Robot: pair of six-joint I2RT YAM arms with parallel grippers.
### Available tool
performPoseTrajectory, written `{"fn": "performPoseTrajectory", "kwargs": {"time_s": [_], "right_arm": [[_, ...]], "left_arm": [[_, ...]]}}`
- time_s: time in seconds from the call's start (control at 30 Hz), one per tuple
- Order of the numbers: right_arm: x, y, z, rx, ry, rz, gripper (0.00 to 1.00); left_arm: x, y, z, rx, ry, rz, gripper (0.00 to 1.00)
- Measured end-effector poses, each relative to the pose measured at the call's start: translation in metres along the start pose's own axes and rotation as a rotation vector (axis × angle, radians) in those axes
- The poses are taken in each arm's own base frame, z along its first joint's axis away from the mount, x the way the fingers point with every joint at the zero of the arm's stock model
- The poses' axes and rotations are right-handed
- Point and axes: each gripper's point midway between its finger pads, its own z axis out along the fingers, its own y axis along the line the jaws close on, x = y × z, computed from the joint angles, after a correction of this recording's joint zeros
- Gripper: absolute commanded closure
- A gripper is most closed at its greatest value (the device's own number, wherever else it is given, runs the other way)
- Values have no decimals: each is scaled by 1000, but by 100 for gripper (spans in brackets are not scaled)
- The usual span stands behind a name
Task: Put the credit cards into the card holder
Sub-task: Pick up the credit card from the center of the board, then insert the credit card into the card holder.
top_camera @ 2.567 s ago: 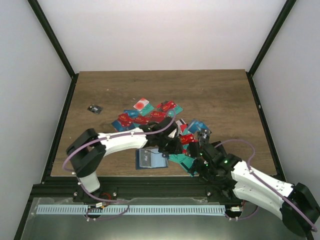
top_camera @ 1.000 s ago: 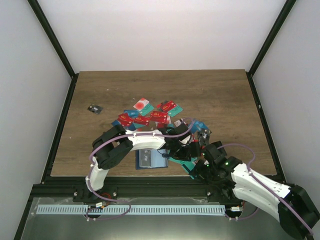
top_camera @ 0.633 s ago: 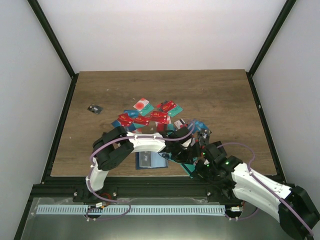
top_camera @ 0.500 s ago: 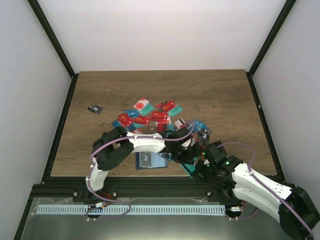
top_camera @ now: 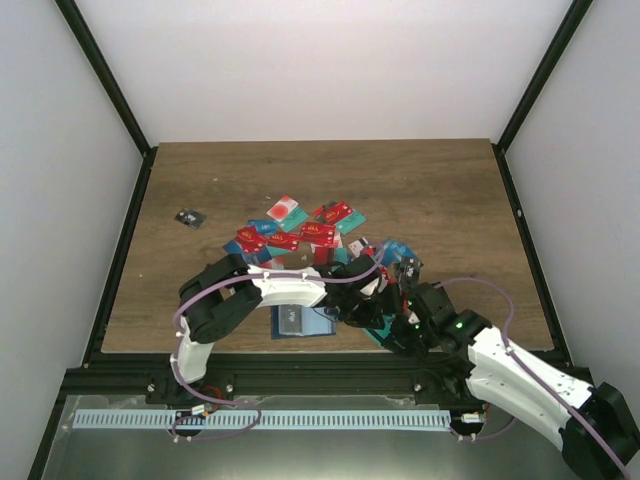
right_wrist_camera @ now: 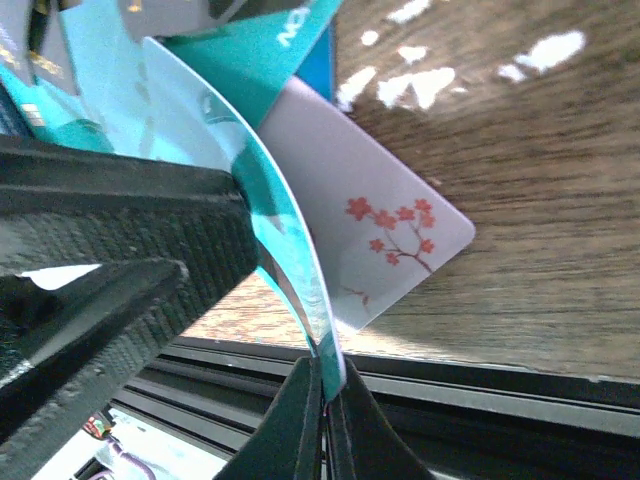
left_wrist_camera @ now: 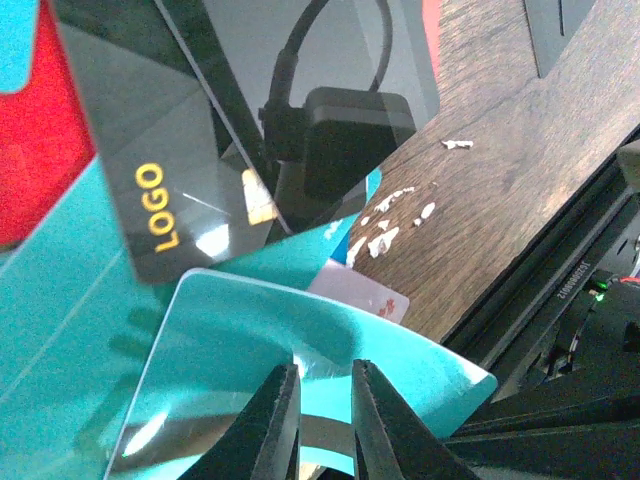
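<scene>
Teal credit card [left_wrist_camera: 250, 330], glossy and bowed, is pinched tight by both left hand [left_wrist_camera: 324, 375] and right hand [right_wrist_camera: 324, 378].

Brown wood-grain table [left_wrist_camera: 520, 150]; teal card [left_wrist_camera: 300, 330]; white card [right_wrist_camera: 390, 245], red blossom branch; black card [left_wrist_camera: 140, 140], yellow LOGO.

A robot lab cell: white panels [top_camera: 330, 70] and black framing [top_camera: 105, 80] enclose the table [top_camera: 440, 190].

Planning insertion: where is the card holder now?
Top view: the card holder lies near the table's front edge, just nearer than the credit cards, partly under the left arm.
</scene>
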Motion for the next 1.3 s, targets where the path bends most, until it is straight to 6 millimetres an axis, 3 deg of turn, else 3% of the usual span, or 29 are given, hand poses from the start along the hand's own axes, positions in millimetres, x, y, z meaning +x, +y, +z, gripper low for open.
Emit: {"fn": "performPoseTrajectory", "kwargs": {"time_s": [0.2,0.4,0.67,1.0,1.3], "right_arm": [[-5,16,-7,-40,-24,-37,99],[-8,37,-15,-116,-46,-92,99],[-12,67,-31,-219,-91,-169,99],[-28,138,-78,-411,-222,-266,99],[-40,202,-124,-635,-325,-263,99]], "left_arm": [[0,0,-16,-37,-30,-26,83],[-8,-10,-56,-65,-118,-51,83],[-30,-31,-145,-25,-338,-105,80],[-30,-30,-245,48,-565,-228,72],[-19,-46,-331,202,-755,-274,48]]}}
